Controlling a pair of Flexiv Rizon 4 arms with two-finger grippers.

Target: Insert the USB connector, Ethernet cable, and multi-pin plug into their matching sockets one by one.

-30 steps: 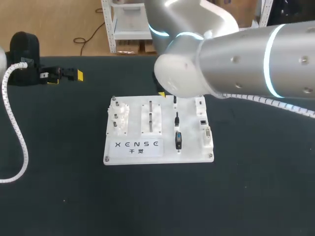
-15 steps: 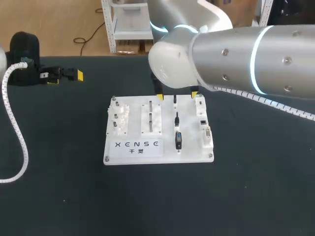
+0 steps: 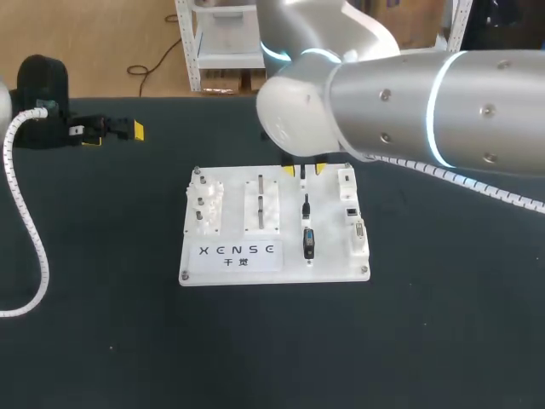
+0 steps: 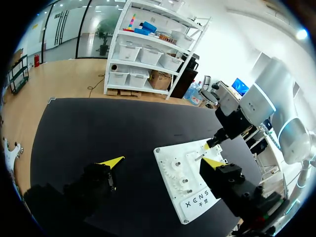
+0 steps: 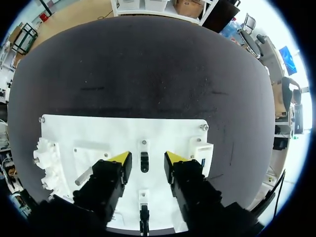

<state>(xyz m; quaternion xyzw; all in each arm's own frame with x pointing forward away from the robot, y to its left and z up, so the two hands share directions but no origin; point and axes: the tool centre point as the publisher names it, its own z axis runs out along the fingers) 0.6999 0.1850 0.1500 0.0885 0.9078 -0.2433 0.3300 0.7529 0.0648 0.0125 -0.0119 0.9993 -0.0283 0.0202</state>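
Observation:
The white board carries three black plugs in a row. The USB connector is farthest back, the Ethernet plug is in the middle, and the multi-pin plug is nearest. Their sockets line the board's right edge. My right gripper hangs over the board's back edge. In the right wrist view the USB connector stands between the right gripper's yellow fingertips, with a small gap on each side, so the gripper is open. My left gripper stands wide open and empty at the far left.
White gears and peg blocks fill the board's left half. A white corrugated hose from my left arm loops over the table's left side. Black cloth surrounds the board.
My right gripper came down over the back of the board and its fingers narrowed from wide open to either side of the USB connector. The left arm has not moved.

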